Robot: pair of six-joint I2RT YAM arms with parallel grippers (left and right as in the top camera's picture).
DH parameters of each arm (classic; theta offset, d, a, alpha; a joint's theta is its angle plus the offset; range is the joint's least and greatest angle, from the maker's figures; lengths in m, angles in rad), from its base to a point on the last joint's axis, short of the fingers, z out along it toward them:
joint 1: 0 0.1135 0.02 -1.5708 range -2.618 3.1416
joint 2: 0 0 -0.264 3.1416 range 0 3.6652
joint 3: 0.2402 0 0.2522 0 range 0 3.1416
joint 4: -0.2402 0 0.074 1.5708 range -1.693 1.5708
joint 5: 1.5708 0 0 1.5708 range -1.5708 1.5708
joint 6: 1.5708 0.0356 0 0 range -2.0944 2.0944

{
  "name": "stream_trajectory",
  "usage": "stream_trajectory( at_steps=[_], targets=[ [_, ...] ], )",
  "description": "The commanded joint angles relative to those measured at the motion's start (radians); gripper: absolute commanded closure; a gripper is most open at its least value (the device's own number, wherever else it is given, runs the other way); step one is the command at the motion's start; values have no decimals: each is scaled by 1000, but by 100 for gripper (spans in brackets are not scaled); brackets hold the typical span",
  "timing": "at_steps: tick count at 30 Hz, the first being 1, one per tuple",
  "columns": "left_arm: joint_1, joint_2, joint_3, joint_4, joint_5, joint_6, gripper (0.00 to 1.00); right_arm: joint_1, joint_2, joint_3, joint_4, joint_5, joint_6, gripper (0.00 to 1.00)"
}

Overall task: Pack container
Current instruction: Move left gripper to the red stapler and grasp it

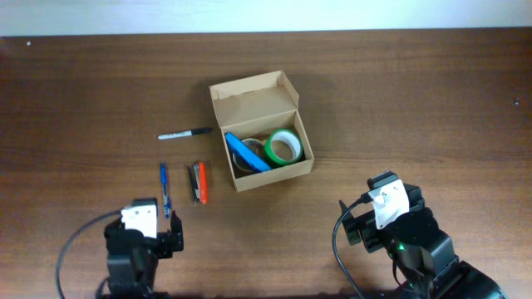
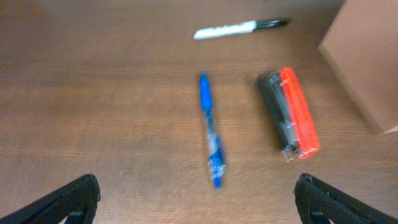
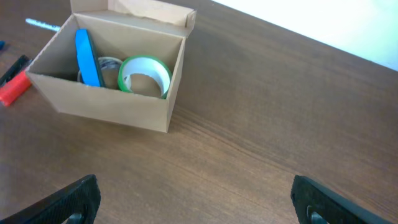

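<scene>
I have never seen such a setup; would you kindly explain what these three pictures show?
This is a robot with two arms at a table. One picture looks down from above; the other two come from a camera on each wrist, so the dark shapes in their lower corners are that arm's own fingers. The open cardboard container holds a blue block and a green tape roll. Left of it lie a black-and-white marker, a blue pen, and red and black items side by side. The left gripper and right gripper are open and hold nothing.
</scene>
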Motion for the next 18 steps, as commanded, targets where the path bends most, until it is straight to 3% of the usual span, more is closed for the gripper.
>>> stream_trajectory(
  at_steps=[1,8,18],
  targets=[
    [2,219,220,21,147,18,0,-3,-6,-3,3,-2,15,1],
    [1,658,546,20,373,18,1,-3,-6,-3,3,-2,15,1],
    [1,1061,602,19,391,11,0,-3,-6,-3,3,-2,15,1]
  ],
)
